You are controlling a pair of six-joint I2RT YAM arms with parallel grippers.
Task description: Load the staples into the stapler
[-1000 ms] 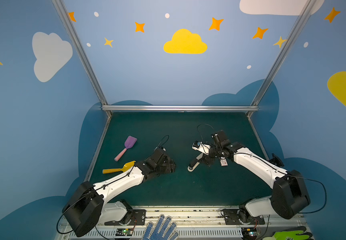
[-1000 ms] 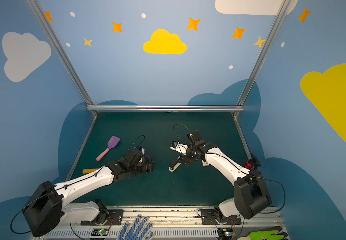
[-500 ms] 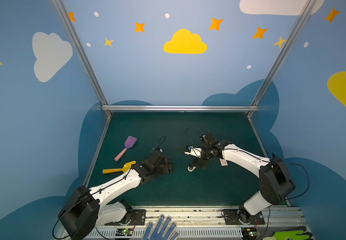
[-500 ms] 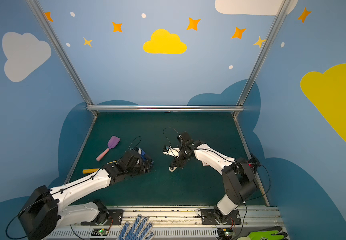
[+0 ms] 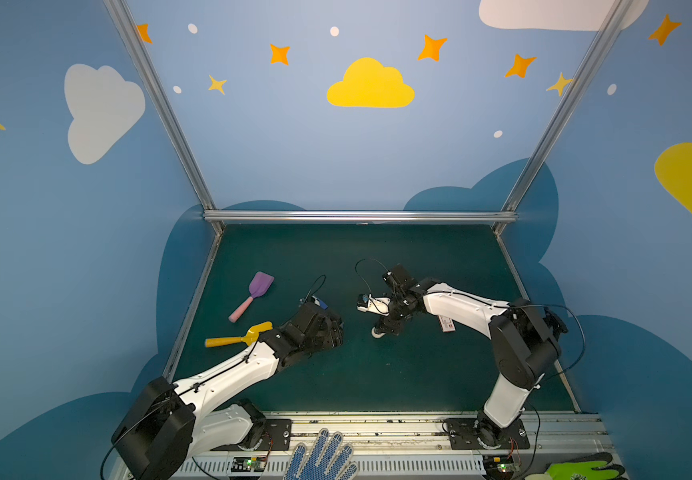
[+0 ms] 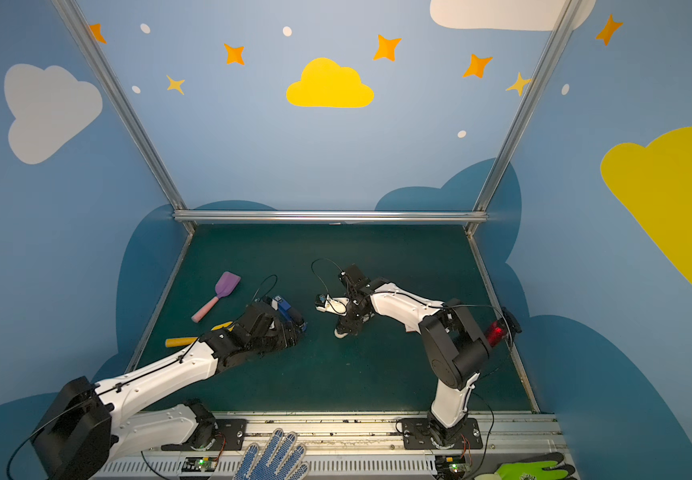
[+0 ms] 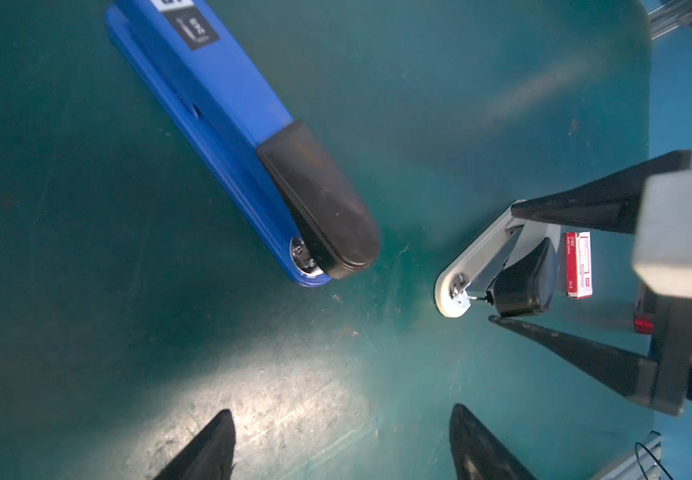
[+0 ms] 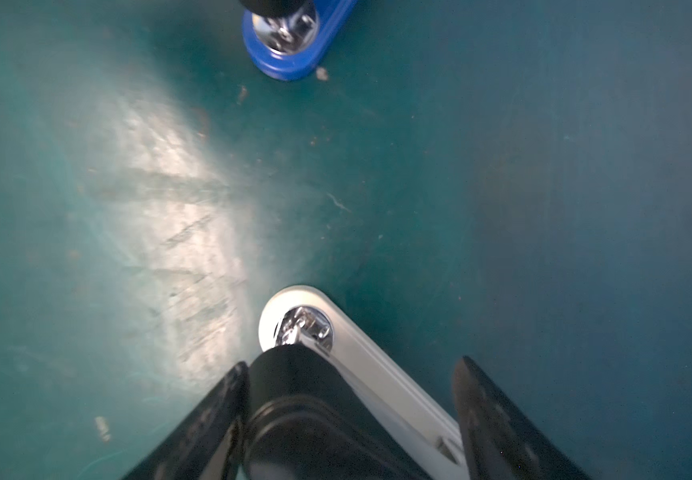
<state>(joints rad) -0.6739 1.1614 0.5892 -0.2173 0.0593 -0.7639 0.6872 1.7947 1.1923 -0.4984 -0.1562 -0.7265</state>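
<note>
Two staplers lie on the desk (image 5: 377, 374): a blue stapler (image 7: 228, 124) far-left of centre, and a white stapler (image 7: 520, 278) with a black top to its right, noses toward each other. The right hand (image 8: 352, 363) straddles the white stapler across its long axis, which runs from the nose at near-left to the tail at far-right. Its jaws are spread. One finger (image 8: 228, 395) is against the black top and the other stands clear, so I judge it not yet clamped.

The staple box (image 7: 579, 266) lies flat just right of the white stapler, under the right forearm. It sits right of that hand, so the right arm is much nearer. The left hand (image 7: 342, 409) hovers released and empty, near the blue stapler, well apart from the box.
</note>
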